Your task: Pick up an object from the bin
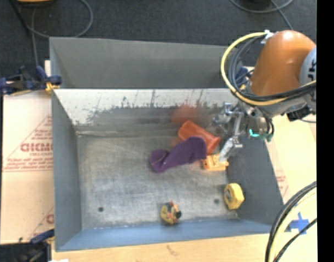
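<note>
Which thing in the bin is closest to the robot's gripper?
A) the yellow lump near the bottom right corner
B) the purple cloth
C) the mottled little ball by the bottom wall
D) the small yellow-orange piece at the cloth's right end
D: the gripper hangs right at the small yellow-orange piece, just right of the purple cloth.

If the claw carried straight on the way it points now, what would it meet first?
Probably the small yellow-orange block just below the claw, right of the purple cloth; depth is unclear, so it may already touch it.
</note>
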Action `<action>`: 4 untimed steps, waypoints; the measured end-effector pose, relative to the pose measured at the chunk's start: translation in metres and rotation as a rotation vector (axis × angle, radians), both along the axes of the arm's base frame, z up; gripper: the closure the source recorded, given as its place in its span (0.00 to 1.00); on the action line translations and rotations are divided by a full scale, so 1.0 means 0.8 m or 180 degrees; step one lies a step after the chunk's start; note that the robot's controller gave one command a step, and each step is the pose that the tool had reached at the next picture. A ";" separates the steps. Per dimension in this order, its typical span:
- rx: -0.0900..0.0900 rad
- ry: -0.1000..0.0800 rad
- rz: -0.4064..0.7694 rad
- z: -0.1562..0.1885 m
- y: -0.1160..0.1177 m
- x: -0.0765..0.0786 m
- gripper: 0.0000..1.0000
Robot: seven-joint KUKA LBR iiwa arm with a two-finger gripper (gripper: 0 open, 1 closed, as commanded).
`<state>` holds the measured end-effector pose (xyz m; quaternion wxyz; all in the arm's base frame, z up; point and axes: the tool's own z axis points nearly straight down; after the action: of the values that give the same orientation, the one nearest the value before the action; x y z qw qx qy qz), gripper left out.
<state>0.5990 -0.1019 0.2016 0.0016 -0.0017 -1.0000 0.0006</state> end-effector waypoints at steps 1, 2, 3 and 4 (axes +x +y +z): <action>-0.0004 -0.0024 0.0006 0.006 0.000 0.002 0.00; -0.0009 -0.0037 0.0149 -0.033 0.056 -0.001 0.00; 0.0015 -0.0011 -0.0007 -0.056 0.101 -0.015 0.00; 0.0002 -0.0062 -0.0192 -0.111 0.139 0.025 0.00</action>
<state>0.6189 0.0091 0.1129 -0.0080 -0.0319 -0.9995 0.0002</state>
